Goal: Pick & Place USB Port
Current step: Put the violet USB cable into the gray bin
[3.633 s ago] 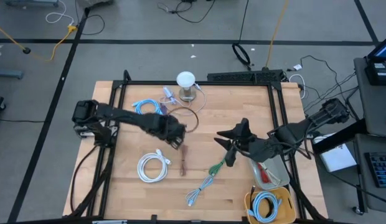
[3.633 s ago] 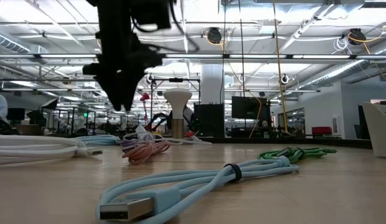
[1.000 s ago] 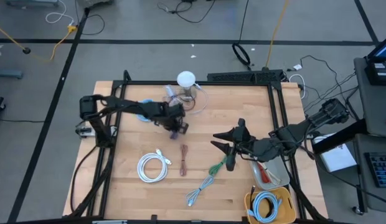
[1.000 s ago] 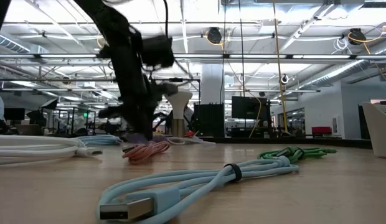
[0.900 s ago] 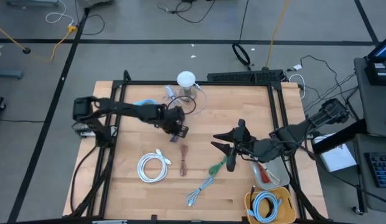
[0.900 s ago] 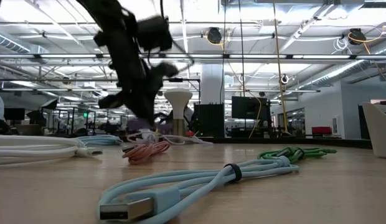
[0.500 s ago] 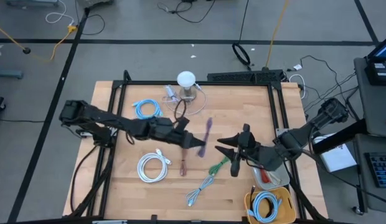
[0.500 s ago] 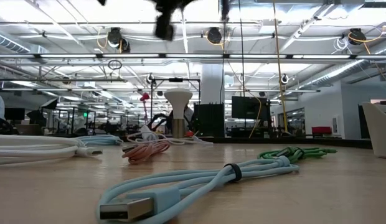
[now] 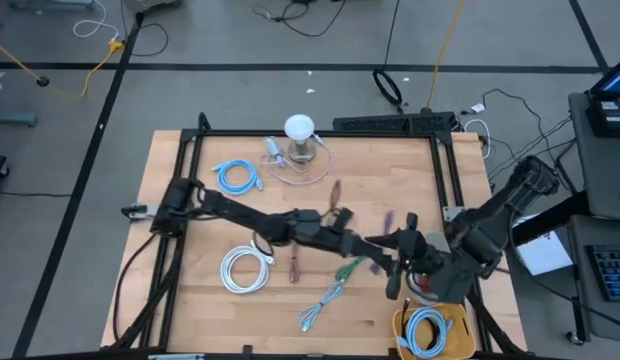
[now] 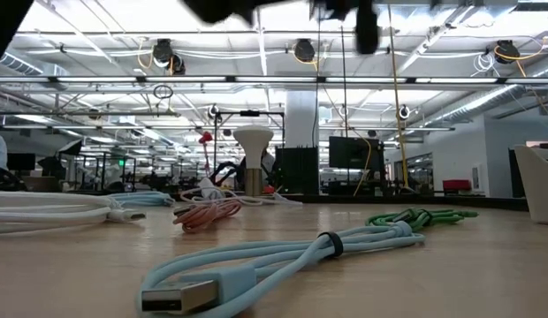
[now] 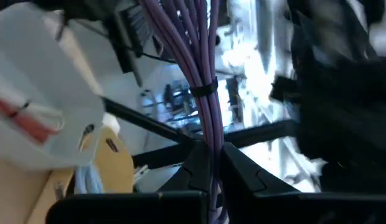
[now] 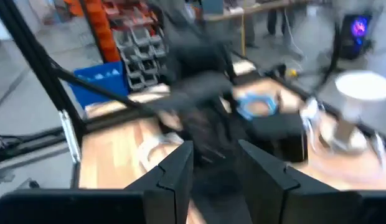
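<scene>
One bundled purple cable (image 11: 205, 93) is what I have in the left claw (image 11: 213, 163), its fingers pressed together on the strands just below the dark tie that binds the loops. In the high view the left arm reaches far across the bench (image 9: 190, 300) toward the right side, and the purple cable (image 9: 388, 222) shows as a small streak in the air near the right claw (image 9: 395, 268), close to the grey bin (image 9: 442, 283) and the yellow bowl (image 9: 430, 332) holding a blue coil. The right claw stands part way spread with nothing between its fingers that I can see. I judge this cable light and floppy: the loops will sag and swing from the pinch point, and the smooth jacket could slide through a loose grip. Holding at or beside the tie seems best, since that is where the strands are gathered and stiffest; a hold on one loose loop would let the rest unravel or dangle into the other arm. The plug ends are hard, but I cannot see them here. Other cables, green (image 9: 348, 268), white (image 9: 246, 268) and pale blue (image 9: 326, 300), lie on the bench below.
</scene>
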Tool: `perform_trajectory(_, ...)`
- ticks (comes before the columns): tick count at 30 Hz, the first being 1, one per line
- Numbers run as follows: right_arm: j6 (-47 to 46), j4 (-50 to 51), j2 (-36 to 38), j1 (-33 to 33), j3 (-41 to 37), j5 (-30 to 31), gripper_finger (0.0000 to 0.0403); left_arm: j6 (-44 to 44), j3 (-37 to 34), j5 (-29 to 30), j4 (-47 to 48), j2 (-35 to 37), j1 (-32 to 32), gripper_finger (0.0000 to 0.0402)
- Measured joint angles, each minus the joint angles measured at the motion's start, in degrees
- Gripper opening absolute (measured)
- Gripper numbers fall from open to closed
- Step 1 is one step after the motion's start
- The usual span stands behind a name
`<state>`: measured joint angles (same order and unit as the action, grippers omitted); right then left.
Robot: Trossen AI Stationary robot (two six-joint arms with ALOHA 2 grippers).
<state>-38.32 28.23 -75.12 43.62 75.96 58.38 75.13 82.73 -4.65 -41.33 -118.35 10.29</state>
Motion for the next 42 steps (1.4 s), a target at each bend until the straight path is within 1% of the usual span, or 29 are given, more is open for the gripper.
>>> perform_trajectory(2, -7.91, 5.57, 0.29, 1.13, -0.01, -0.5, 0.0111, -5.95, 7.17, 0.33, 12.19, -0.64, 0.75, 0.0015)
perform_trajectory(4, -14.25, 9.61, 0.79, 2.31, -0.02, -2.71, 0.0111, -12.44, 14.22, 4.11, 26.65, -1.17, 1.15, 0.0015)
perform_trajectory(5, -15.98, 10.09, 1.14, 2.88, -0.02, -3.72, 0.0111, -15.37, 17.13, 6.22, 34.12, -0.92, 1.17, 0.0015)
perform_trajectory(7, -16.53, 9.51, 1.73, 4.25, -0.02, -4.92, 0.0111, -19.61, 22.06, 12.1, 45.36, -0.74, 1.19, 0.0015)
perform_trajectory(9, -15.03, 7.74, 2.37, 5.37, -0.02, -5.46, 0.0111, -21.42, 26.01, 18.78, 55.83, -0.4, 1.13, 0.0015)
perform_trajectory(11, -11.87, 4.11, 2.77, 5.87, -0.02, -5.61, 0.0111, -21.42, 28.29, 23.43, 64.7, 0.15, 1.08, 0.0015)
perform_trajectory(12, -10.14, 1.9, 2.86, 5.96, -0.02, -5.6, 0.0111, -21.64, 28.47, 25.17, 66.92, 0.24, 1.08, 0.0015)
perform_trajectory(15, -4.74, -3.27, 2.83, 5.94, -0.02, -5.52, 0.0111, -25.52, 28.44, 27.55, 66.72, 0.86, 1.99, 0.0015)
perform_trajectory(17, -3.39, -5.14, 2.6, 5.54, 0.0, -4.36, 0.0111, -28.92, 28.46, 30.18, 64.82, 1.87, 3.65, 0.0015)
perform_trajectory(18, -3.07, -5.75, 2.5, 5.36, -0.02, -3.55, 0.0112, -29.89, 28.66, 32.05, 64.9, 2.78, 4.79, 0.0015)
perform_trajectory(20, -2.98, -7.24, 2.44, 5.24, -0.02, -0.45, 0.0112, -30.72, 28.59, 37.35, 69.14, 4.66, 7.27, 0.0015)
perform_trajectory(24, -1.11, -9.74, 2.55, 5.21, -0.02, 6.61, 0.0112, -32.86, 28.42, 46.89, 74.12, 7.64, 11.73, 0.0015)
perform_trajectory(26, 0.68, -11.32, 2.55, 4.95, -0.02, 8.47, 0.0112, -33.11, 28.51, 50.03, 73.88, 9.23, 13.74, 0.0015)
perform_trajectory(28, 2.08, -13.79, 2.47, 3.4, -0.02, 8.75, 0.0112, -33.65, 28.51, 52.7, 74.84, 10.35, 15.52, 0.0015)
perform_trajectory(30, 3.11, -17.09, 2.4, 1.3, -0.48, 6.63, 0.0112, -34.15, 28.59, 53.76, 74.41, 10.83, 16.51, 0.0015)
perform_trajectory(31, 3.84, -19.91, 2.35, -0.09, -1.17, 4.5, 0.0112, -34.65, 28.51, 53.84, 74.51, 10.93, 16.65, 0.0015)
perform_trajectory(33, 5.59, -28.18, 2.33, -3.18, -3.65, -2.24, 0.0112, -35.62, 28.49, 53.84, 73.04, 10.93, 16.74, 0.0015)
perform_trajectory(36, 7.26, -44.99, 2.32, -7.58, -9.39, -13.5, 0.0112, -36.23, 28.49, 54.03, 72.48, 11.04, 16.93, 0.0015)
perform_trajectory(39, 7.2, -58.36, 2.31, -11.02, -15.33, -21.55, 0.0112, -36.5, 28.49, 54.0, 72.47, 11.04, 17.06, 0.0015)
perform_trajectory(42, 5.59, -64.39, 2.26, -12.96, -19.32, -25.04, 0.0112, -37.21, 28.49, 54.09, 71.89, 11.04, 16.97, 0.0015)
